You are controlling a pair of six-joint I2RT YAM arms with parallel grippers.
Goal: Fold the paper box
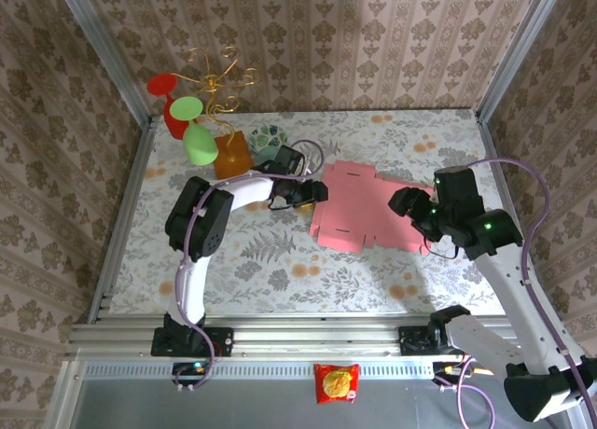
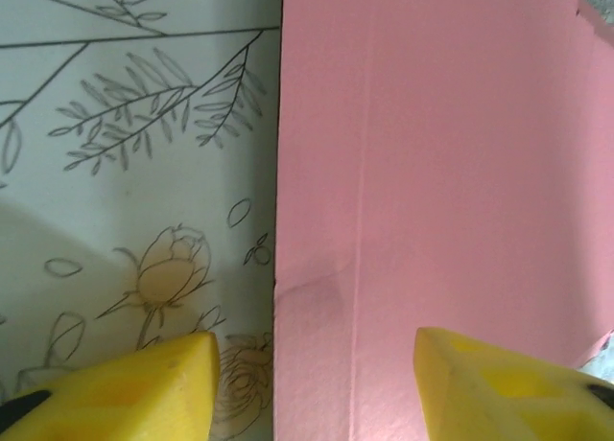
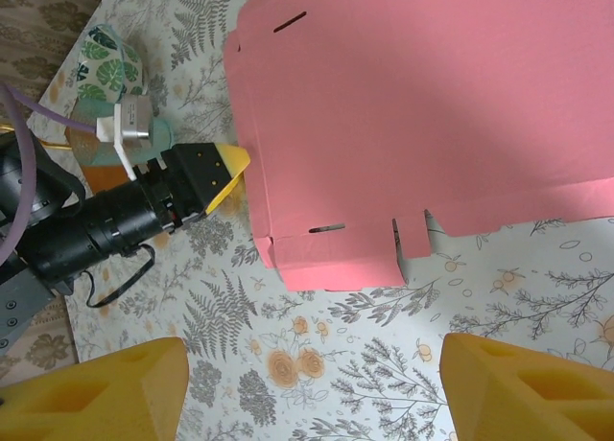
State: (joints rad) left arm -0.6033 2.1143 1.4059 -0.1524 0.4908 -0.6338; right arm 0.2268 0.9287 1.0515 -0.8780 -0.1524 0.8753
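Paper box [image 1: 368, 210]: pink blank, flat and unfolded on the floral table [image 1: 252, 261], middle-to-right of the surface, pink face up. The long axis runs left to right, skewed a little so the left end sits farther back than the right end. Slots [image 3: 326, 228] and flap cuts show along the left and near edges.

Left gripper [image 2: 312, 388]: down low at the blank's left edge. In the wrist view that edge runs straight between the two yellow fingers [image 2: 125, 388], one over bare cloth, the other over pink card. The fingers stand apart at a middling gap with nothing pinched. Whether the tips touch down, cannot tell.

Right gripper [image 3: 314, 391]: held up above the blank's right half, fingers spread wide, empty. The box lies below it toward the left, with no contact.

Judgement: the left arm is nearer and is the one placed to act. The edge it straddles is a short one, crosswise to the long axis, with a crease line [image 2: 365, 220] just inside and parallel to it. The next move likely hangs on getting the cloth-side finger under that edge so the end flap lifts along the crease. The card is thin and lies tight to the cloth, so the finger could skid over it or shove the whole blank rightward. The right arm looks well placed to pin it.

Far left: teal leaf-print cup [image 3: 106, 62] and orange block [image 1: 233, 154], behind the left arm and apart from the blank.
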